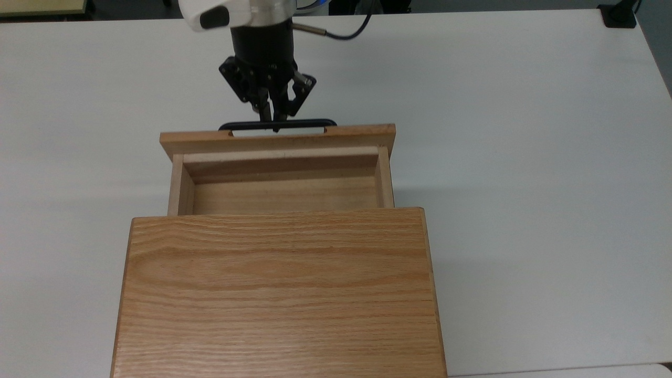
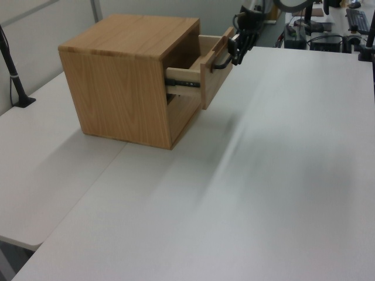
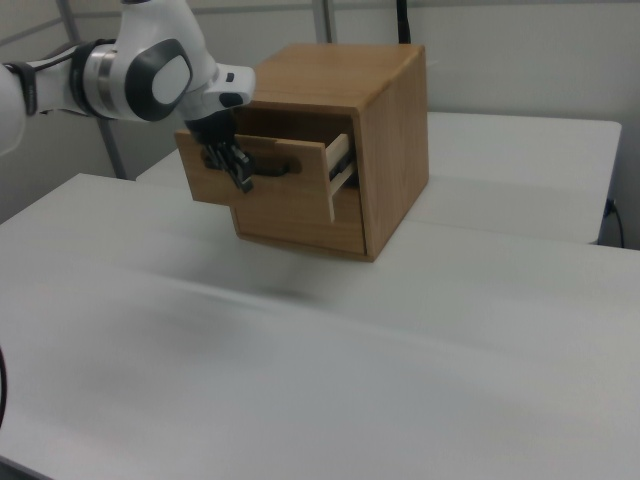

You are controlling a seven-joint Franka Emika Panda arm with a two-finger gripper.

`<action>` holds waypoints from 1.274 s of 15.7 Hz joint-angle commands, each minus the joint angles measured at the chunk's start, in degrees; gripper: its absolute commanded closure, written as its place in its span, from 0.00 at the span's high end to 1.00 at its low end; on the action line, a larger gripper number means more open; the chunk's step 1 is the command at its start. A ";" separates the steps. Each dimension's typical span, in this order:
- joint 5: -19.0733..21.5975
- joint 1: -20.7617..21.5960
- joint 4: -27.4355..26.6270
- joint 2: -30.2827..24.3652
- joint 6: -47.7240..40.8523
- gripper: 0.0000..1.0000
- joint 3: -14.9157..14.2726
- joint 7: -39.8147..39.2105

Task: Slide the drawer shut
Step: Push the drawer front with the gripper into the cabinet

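The drawer (image 1: 283, 195) sticks partly out of the oak cabinet (image 1: 278, 294), its front panel (image 1: 278, 139) toward the top view's top. The thin black handle (image 1: 310, 123) runs along that panel. My gripper (image 1: 274, 123) is partly shut, fingers at the middle of the handle. In the left view the gripper (image 2: 237, 50) meets the drawer front (image 2: 212, 79) on the cabinet's (image 2: 126, 88) right. In the right view the gripper (image 3: 243, 180) touches the drawer front (image 3: 280, 190), and a pale drawer side with its slide rail shows.
The cabinet stands on a wide white table (image 1: 525, 157). A black clamp base (image 1: 619, 16) sits at the top view's upper right corner, and a black pole (image 2: 14, 76) rises at the left view's left edge. Desk clutter (image 2: 345, 23) lies beyond the table.
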 commanded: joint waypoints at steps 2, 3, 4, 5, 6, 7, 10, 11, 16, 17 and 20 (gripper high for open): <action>-2.97 0.15 8.58 7.36 3.40 0.19 -0.09 5.41; -3.41 0.15 9.37 7.97 4.28 0.19 -0.09 6.47; -3.77 0.15 9.99 8.76 5.08 0.19 -0.09 7.44; -3.94 0.15 10.78 9.56 5.95 0.19 -0.09 8.14; -4.12 0.23 11.65 10.43 6.66 0.19 -0.09 8.76; -4.29 0.15 12.79 11.40 7.27 0.19 -0.09 9.46; -5.17 0.23 15.17 13.69 10.17 0.18 -0.18 11.74; -5.70 0.23 15.35 14.04 11.31 0.18 -0.27 12.62; -7.46 0.32 15.71 15.19 15.10 0.18 -0.45 15.53; -7.46 0.32 15.71 15.19 15.10 0.18 -0.45 15.44; -7.64 0.15 15.18 14.14 14.49 0.19 -0.36 15.01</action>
